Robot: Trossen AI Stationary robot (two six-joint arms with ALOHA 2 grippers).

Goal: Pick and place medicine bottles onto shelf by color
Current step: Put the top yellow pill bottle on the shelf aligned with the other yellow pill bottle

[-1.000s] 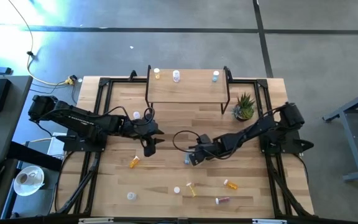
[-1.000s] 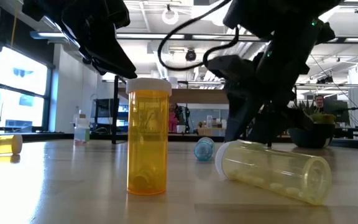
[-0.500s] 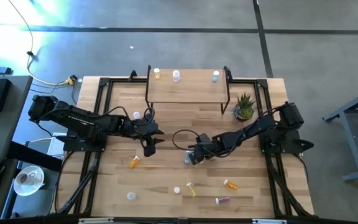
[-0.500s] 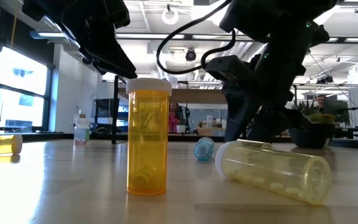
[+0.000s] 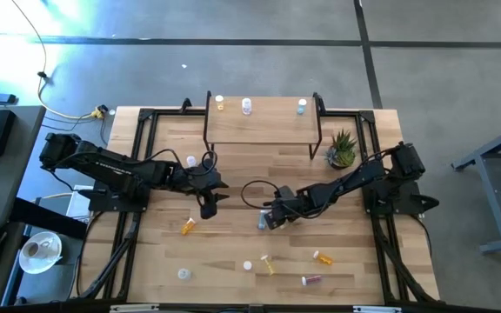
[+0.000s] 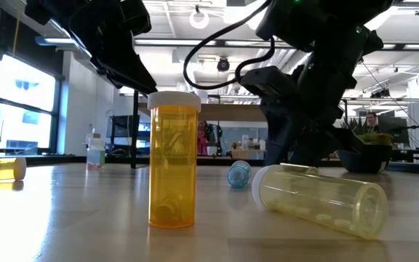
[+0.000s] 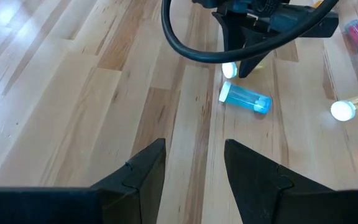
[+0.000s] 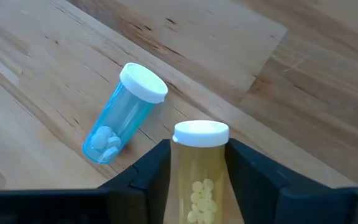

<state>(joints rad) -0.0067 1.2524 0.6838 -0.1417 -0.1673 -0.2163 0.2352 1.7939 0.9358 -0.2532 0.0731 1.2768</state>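
Between the right tool's (image 8: 197, 171) fingers: yellow bottle (image 8: 199, 180), not yet clasped.
Light, rigid, slick plastic; fingers are closing on the body near the cap. Left tool (image 7: 194, 165) is held half-open, empty.

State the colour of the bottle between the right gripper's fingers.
Pale yellow bottle with a white cap, best seen in the right wrist view.

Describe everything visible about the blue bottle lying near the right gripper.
The blue bottle is a small clear-blue plastic cylinder with a white cap, holding a few white pills bunched at its closed end. It lies on its side on the wooden tabletop, unheld. The right gripper sits just beside it, fingers on either side of a yellowish white-capped bottle; the two bottles look apart.
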